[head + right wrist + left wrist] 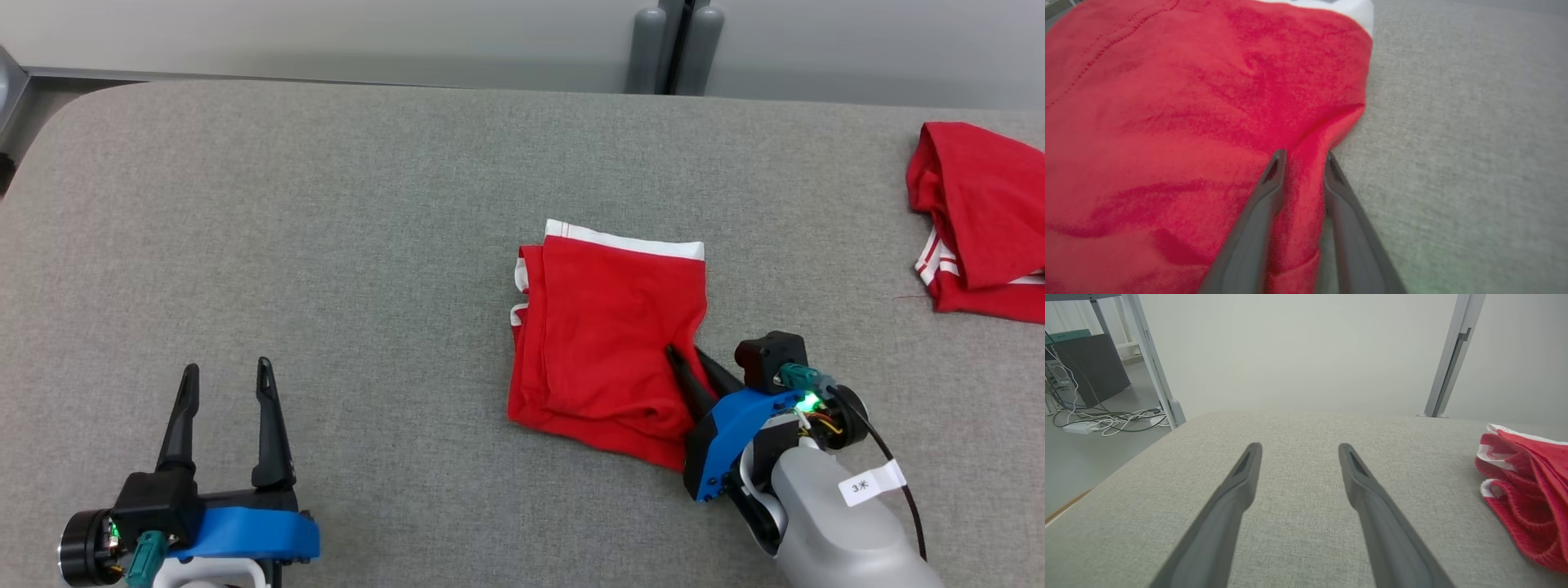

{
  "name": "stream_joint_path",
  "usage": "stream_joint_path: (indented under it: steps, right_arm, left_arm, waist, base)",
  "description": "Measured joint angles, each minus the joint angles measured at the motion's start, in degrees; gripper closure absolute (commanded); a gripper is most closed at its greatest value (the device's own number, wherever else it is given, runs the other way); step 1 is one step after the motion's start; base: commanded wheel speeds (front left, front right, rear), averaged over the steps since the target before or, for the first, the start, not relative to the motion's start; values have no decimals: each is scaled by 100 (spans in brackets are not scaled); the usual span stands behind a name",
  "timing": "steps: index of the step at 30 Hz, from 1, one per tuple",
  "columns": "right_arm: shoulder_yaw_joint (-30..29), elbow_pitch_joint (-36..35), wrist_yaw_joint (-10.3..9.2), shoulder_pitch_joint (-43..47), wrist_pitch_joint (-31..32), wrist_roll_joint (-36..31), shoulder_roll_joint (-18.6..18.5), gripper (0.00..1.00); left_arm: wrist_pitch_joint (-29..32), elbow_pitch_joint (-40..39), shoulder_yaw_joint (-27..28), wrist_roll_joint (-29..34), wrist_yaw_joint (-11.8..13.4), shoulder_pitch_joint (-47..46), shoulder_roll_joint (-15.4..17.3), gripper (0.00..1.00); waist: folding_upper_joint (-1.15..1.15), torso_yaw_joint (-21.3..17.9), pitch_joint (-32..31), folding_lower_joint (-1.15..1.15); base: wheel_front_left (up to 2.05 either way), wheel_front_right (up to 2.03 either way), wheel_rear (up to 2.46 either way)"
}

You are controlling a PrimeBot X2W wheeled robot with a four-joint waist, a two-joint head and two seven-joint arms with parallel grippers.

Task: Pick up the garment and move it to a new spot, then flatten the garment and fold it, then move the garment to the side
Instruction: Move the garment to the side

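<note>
Two grippers, one job: nearest the camera, the left gripper stands spread wide over the bare grey table, holding nothing, apparently parked clear of the work. Just beyond, the right gripper pinches a raised ridge of cloth at the middle of the right edge of the folded red garment, seemingly a hold for moving it aside. The garment lies mid-table in a layered rectangle, white trim along its far edge. Farther right, a second red garment sits bunched.

Cloth on cloth
Garment at my right hand: soft, matt knit; table cover beside it: coarse woven fabric.
</note>
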Motion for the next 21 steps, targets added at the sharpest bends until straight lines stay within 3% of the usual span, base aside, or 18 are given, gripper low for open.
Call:
stream_joint_path:
  steps: [8,21]
  right_arm:
    - [411,34,1,-396,-180,30,-147,100]
    - [1432,-402,1,-2112,19,107,-1547,100]
  left_arm:
    - [-19,59,-190,-18,-93,-213,-42,0]
    - [-31,-733,-183,203,-89,-592,22,0]
  waist:
    - [0,-136,-30,0]
    - [0,-967,853,1]
  base:
    - [0,0,0]
    - [0,0,0]
